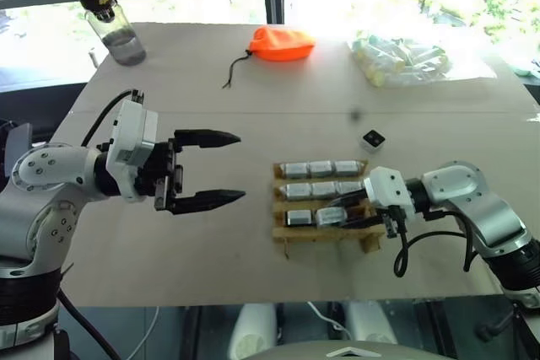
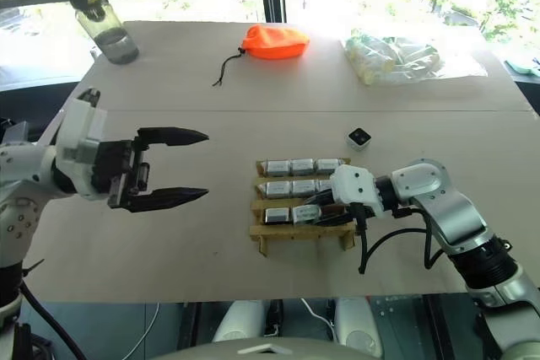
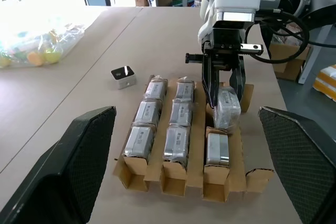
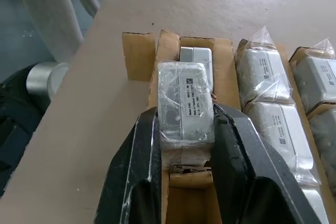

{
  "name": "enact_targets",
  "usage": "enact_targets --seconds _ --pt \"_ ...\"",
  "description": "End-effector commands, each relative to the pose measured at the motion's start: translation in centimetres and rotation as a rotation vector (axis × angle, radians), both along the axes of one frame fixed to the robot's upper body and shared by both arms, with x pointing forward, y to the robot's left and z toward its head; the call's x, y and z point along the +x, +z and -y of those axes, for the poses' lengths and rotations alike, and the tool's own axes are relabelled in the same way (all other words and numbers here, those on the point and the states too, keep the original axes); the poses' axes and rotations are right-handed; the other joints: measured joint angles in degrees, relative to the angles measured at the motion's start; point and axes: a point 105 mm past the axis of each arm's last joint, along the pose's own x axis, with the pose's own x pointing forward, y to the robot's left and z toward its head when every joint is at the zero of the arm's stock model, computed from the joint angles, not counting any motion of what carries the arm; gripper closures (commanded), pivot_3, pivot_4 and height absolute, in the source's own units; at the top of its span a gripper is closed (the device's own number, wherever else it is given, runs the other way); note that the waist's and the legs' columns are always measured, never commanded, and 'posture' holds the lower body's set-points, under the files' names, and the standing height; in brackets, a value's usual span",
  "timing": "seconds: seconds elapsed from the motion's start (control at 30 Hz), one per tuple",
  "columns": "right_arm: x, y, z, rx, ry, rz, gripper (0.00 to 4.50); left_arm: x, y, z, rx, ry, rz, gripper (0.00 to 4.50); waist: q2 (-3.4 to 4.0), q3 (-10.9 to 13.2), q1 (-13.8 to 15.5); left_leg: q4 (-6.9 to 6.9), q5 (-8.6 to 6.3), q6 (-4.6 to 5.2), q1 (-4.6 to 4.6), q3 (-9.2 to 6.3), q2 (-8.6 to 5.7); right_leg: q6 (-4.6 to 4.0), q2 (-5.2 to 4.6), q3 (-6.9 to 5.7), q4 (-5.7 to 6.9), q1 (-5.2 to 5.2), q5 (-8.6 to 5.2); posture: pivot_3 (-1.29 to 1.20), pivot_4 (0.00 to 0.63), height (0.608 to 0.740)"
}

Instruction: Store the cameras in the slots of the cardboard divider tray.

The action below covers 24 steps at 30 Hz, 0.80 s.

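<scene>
The right end effector [image 4: 185, 129], clamped on a camera [image 4: 185, 103], places it into the tray [image 3: 252, 174]; next comes lowering, then release. The left end effector [image 1: 207, 168] is apart.

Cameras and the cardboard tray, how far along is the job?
Seven wrapped cameras already sit in the cardboard tray. The right gripper is shut on an eighth camera, tilted over the near row's middle slot. One loose camera waits on the table. The left gripper is open, holding nothing.

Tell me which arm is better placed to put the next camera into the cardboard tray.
The right. Its end effector already grips a wrapped camera over the near row of the cardboard divider tray; the left end effector hangs open beside the tray.
</scene>
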Motion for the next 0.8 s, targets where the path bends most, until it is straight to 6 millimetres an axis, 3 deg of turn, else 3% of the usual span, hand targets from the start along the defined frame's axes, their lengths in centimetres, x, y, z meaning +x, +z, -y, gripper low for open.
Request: enact_targets --seconds 0.03,0.2,0.37,0.63,0.77,0.8 --pt "0.7 -0.2 0.1 -0.026 -0.034 0.042 3.77 -0.4 0.5 0.2 0.018 -0.024 0.033 0.0 0.0 0.0 0.1 0.0 0.0 0.0 0.01 0.0 0.0 0.0 0.0 0.0 0.0 0.0 0.0 0.0 0.15 0.74" --pt "1.2 -0.8 0.1 -0.055 -0.085 0.05 3.77 -0.4 0.6 0.3 0.019 -0.033 0.033 0.0 0.0 0.0 0.4 0.0 0.0 0.0 0.0 0.0 0.0 0.0 0.0 -0.01 0.01 0.0 0.0 0.0 0.15 0.74" --pt "0.0 -1.0 -0.2 -0.042 -0.054 -0.024 3.77 -0.4 0.6 0.3 0.022 -0.039 0.031 0.0 -0.01 0.0 0.4 0.01 0.0 0.0 0.04 0.02 -0.01 0.0 0.0 0.0 0.01 0.03 0.0 0.0 0.15 0.74" --pt "-0.4 1.2 -0.3 0.03 -0.071 -0.084 0.06 -0.3 0.6 0.3 0.028 -0.046 0.029 0.0 -0.01 0.0 0.4 0.01 0.0 0.0 0.01 0.0 -0.01 0.0 0.01 -0.01 0.0 0.02 0.0 0.0 0.15 0.74" --pt "-1.3 4.2 -0.4 0.133 -0.042 -0.163 0.06 -0.3 0.6 0.3 0.028 -0.046 0.03 0.0 -0.01 0.0 0.4 0.01 0.0 0.0 0.02 -0.02 0.01 -0.01 0.01 -0.01 0.01 0.02 0.0 0.0 0.15 0.74" --pt "-0.8 5.4 -0.3 0.181 -0.069 -0.163 0.06 -0.3 0.6 0.3 0.028 -0.045 0.03 0.0 -0.01 0.0 0.4 0.01 0.0 0.0 0.02 -0.01 0.01 -0.01 0.01 -0.01 0.01 0.02 0.0 0.0 0.15 0.74"
